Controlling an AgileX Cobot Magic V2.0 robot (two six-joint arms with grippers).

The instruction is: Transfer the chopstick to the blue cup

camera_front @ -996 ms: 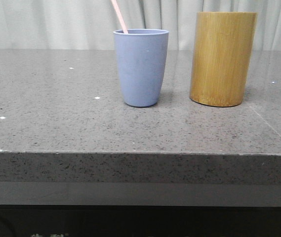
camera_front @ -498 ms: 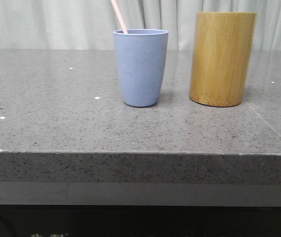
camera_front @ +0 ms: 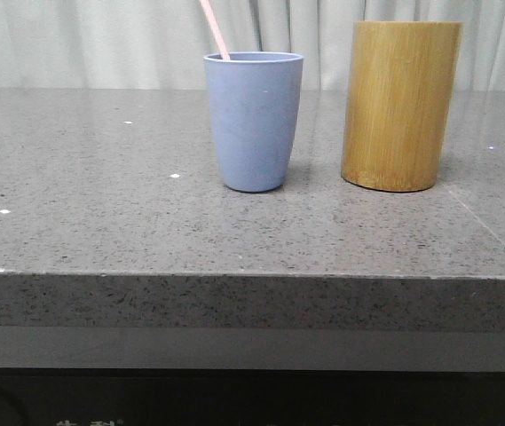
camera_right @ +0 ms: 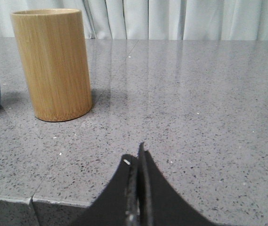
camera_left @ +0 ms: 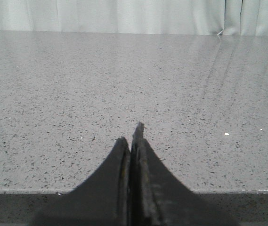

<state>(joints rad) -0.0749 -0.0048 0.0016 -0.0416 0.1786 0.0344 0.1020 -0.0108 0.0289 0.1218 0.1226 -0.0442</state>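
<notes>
a pale pink chopstick (camera_front: 215, 29) stands in the blue cup (camera_front: 253, 121), its slender upper end leaning to the left and rising past the rim out of the front view. the cup sits upright near the middle of the grey speckled worktop (camera_front: 101, 213). just to its right, apart from it, stands a taller bamboo cylinder (camera_front: 400, 105), also upright; the right wrist view shows the same cylinder with only an edge of the cup beside it. pale curtains (camera_front: 83, 40) hang along the far side of the worktop. the left gripper (camera_left: 133, 141) hovers low at the near edge of the worktop, its dark fingers pressed together and holding nothing. the right gripper (camera_right: 138, 162) is likewise closed and empty, low at the near edge, to the right of the cylinder.
</notes>
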